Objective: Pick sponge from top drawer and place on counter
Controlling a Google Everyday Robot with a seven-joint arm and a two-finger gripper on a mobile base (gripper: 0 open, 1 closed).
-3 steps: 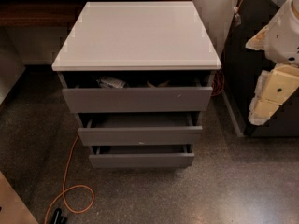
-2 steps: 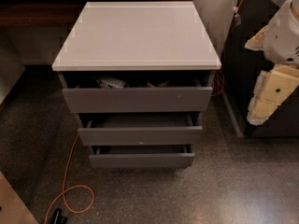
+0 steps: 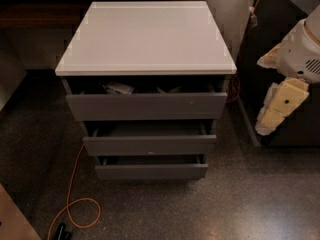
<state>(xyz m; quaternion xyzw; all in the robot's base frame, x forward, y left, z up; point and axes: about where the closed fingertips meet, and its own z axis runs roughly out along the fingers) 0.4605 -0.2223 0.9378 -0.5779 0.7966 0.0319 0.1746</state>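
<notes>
The top drawer (image 3: 146,106) of the grey cabinet stands slightly pulled out under the white counter (image 3: 147,36). Through the narrow gap I see a pale crumpled object (image 3: 119,88) at the left and a dim shape (image 3: 167,89) near the middle. The sponge is hidden. The counter top is bare. My gripper (image 3: 274,111) hangs at the right edge of the view, cream-coloured, to the right of the cabinet at the height of the top drawer, well apart from it and holding nothing that shows.
Two shallower grey drawers (image 3: 149,145) (image 3: 151,171) below also stand slightly out. An orange cable (image 3: 72,194) loops on the speckled floor at the front left. A dark cabinet (image 3: 280,59) stands to the right, behind my arm.
</notes>
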